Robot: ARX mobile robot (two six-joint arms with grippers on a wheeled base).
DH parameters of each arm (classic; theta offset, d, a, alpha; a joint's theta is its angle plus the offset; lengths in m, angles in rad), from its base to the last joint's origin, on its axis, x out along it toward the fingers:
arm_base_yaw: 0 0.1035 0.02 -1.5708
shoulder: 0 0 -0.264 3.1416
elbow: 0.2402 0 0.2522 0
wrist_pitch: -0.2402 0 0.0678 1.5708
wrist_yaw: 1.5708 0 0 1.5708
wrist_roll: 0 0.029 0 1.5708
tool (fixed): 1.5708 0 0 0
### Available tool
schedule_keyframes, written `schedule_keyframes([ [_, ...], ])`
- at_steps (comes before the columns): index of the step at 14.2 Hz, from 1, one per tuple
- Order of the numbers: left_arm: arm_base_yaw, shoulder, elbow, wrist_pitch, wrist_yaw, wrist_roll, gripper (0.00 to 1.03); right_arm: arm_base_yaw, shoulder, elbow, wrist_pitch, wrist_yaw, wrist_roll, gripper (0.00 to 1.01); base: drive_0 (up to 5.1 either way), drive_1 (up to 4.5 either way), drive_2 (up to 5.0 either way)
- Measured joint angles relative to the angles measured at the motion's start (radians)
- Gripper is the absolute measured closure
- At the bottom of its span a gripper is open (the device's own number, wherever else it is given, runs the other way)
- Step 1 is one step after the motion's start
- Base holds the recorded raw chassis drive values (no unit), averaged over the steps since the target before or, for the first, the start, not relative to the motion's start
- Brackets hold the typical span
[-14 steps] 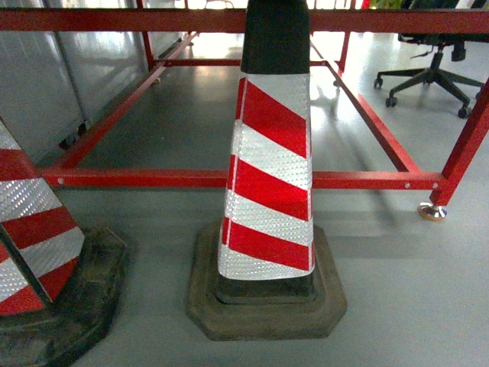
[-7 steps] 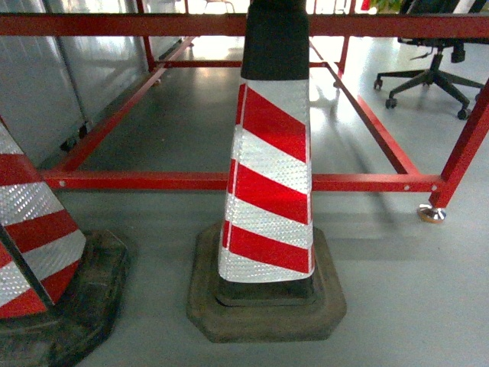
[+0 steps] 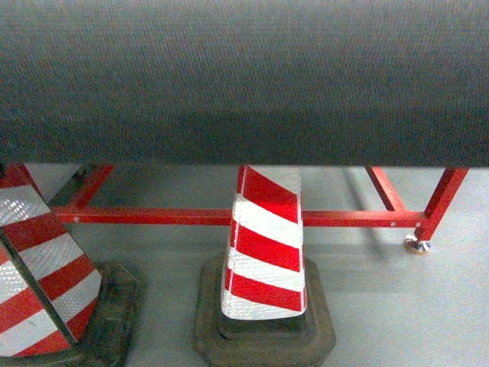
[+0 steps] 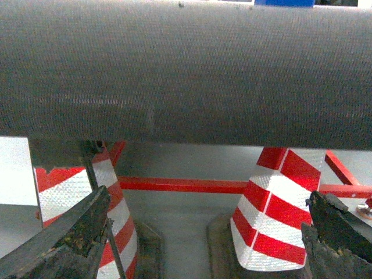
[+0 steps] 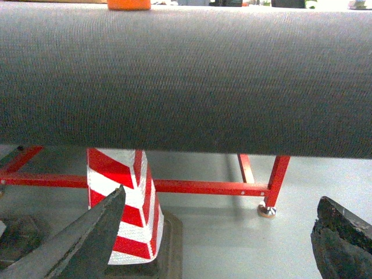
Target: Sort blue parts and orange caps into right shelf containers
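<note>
No writing or brand can be read in any view, and no container shows clearly.

In the left wrist view the left end effector [image 4: 197, 256] has its two dark, worn fingers [image 4: 64, 241] spread wide with nothing between them. In the right wrist view the right end effector [image 5: 215, 247] is likewise spread and empty.

Just beyond both, a wide dark grey woven-textured counter edge [image 3: 244, 76] fills the upper part of each view. Under it stand two red-and-white striped reflective traffic cones: the middle one [image 3: 263, 245] on its dark rubber base and another [image 3: 38, 260] at the left. Behind them runs a red painted steel frame [image 3: 344, 219] with a round metal foot [image 3: 416, 245] on the grey floor [image 3: 405, 313].

At the far top edge of the counter in the right wrist view, the lower part of an orange object [image 5: 128, 4] shows. A sliver of something bright blue [image 4: 283, 3] shows at the top of the left wrist view; what it is cannot be told.

Half a second ago the head view looked over the frame to an office chair; now the counter edge covers that upper area and the cones sit lower in view.
</note>
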Motion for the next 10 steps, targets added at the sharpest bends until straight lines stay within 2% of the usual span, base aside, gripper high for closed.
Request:
schedule_keyframes([
  [10, 0.0, 0.0, 0.0, 0.001, 0.001, 0.0, 0.05, 0.0, 0.0, 0.0, 0.0, 0.001, 0.003, 0.03, 0.0, 0.0, 0.0],
])
